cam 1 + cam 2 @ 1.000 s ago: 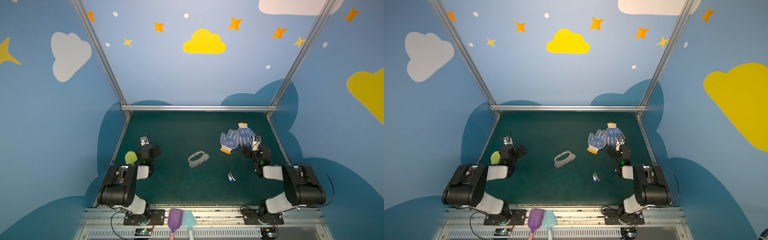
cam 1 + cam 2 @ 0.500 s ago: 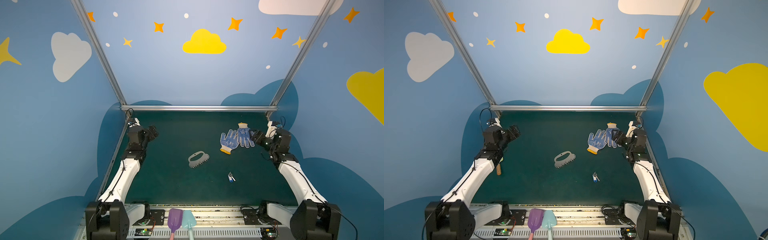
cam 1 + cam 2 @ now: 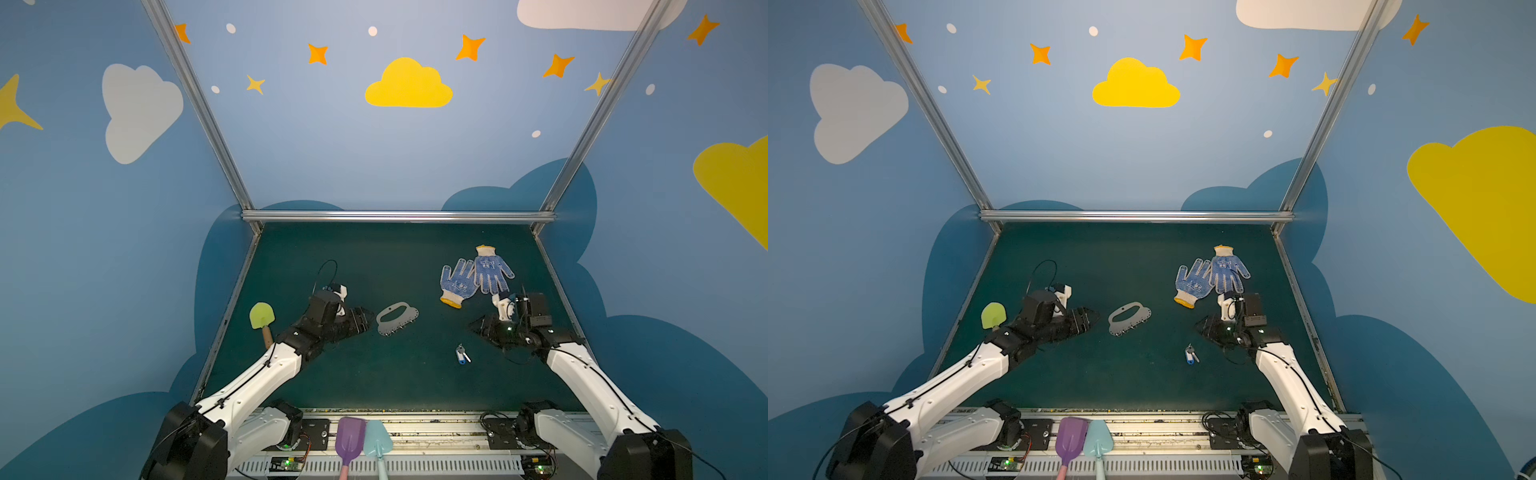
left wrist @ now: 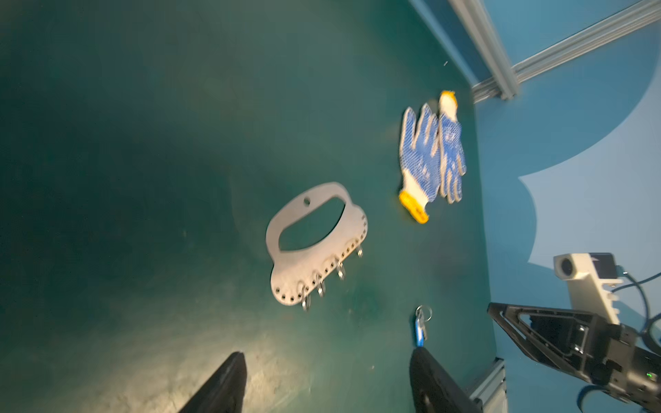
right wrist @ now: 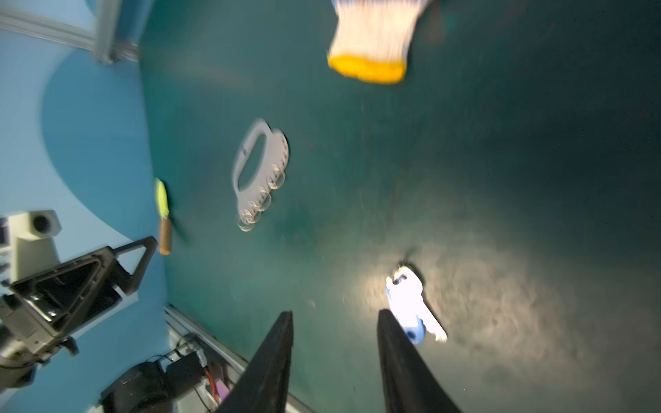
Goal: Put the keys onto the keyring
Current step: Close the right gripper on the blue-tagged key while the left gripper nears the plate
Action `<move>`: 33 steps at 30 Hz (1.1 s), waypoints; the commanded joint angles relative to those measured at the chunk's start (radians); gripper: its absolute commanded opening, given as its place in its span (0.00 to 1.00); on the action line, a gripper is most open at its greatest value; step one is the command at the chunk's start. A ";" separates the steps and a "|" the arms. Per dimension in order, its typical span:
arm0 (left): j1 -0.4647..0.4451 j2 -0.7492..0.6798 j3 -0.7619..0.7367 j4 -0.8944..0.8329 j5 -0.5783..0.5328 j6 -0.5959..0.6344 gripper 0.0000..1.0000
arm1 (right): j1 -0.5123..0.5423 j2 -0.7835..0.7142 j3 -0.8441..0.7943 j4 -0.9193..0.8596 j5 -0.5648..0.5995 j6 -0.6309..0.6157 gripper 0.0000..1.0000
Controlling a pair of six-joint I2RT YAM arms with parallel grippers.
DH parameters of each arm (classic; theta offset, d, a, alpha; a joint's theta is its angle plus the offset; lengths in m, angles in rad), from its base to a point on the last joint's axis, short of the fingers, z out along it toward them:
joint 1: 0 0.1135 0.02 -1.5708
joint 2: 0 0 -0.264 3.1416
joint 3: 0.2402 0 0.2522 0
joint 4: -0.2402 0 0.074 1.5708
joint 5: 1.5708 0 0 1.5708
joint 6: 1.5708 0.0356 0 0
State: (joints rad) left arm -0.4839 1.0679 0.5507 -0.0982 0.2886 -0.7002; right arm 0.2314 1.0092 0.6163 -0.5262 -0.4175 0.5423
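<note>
Half a second ago both arms stretched toward the back corners of the bench (image 3: 374,257); now both have swung inward and low. The left gripper (image 3: 365,321) hangs just left of the keyring (image 3: 399,325), and the right gripper (image 3: 474,326) hangs near the keys (image 3: 462,355), on their back-right side. Keyring and keys lie where they lay before, touching neither claw.

The keyring rests flat mid-bench. Its long axis runs left to right with the right end tipped slightly toward the back edge, and its ringed straight edge faces the front edge. The keys lie between it and the right edge, nearer the front. Their long axis runs front to back, with the ring end toward the back and the blue piece toward the front.

In the left wrist view the left fingers (image 4: 229,379) stand wide apart around nothing. In the right wrist view the right fingers (image 5: 279,343) are narrower but still parted and empty.

That view is motion-blurred: glare washes out the keys (image 5: 411,304), and the gloves (image 5: 370,46) are cut off at the picture edge.
</note>
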 commanded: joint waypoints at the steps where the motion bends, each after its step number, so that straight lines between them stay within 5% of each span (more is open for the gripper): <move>1: -0.038 0.028 -0.015 0.051 -0.055 -0.081 0.73 | 0.085 0.053 0.048 -0.143 0.213 -0.023 0.38; 10: -0.076 0.062 0.033 0.000 -0.070 -0.076 0.75 | 0.221 0.220 0.100 -0.092 0.319 0.023 0.47; 16: -0.076 0.067 0.022 0.004 -0.096 -0.086 0.75 | 0.277 0.297 0.124 -0.073 0.364 0.051 0.41; 23: -0.076 0.047 0.010 -0.006 -0.104 -0.089 0.75 | 0.279 0.373 0.153 -0.060 0.353 0.038 0.19; 31: -0.076 0.027 0.010 -0.013 -0.114 -0.091 0.75 | 0.281 0.426 0.159 -0.039 0.335 0.030 0.24; 33: -0.076 0.028 0.011 -0.015 -0.112 -0.094 0.75 | 0.283 0.436 0.164 -0.039 0.325 0.026 0.11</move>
State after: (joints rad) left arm -0.5587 1.1072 0.5644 -0.0956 0.1917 -0.7902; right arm 0.5083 1.4315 0.7532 -0.5678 -0.0803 0.5701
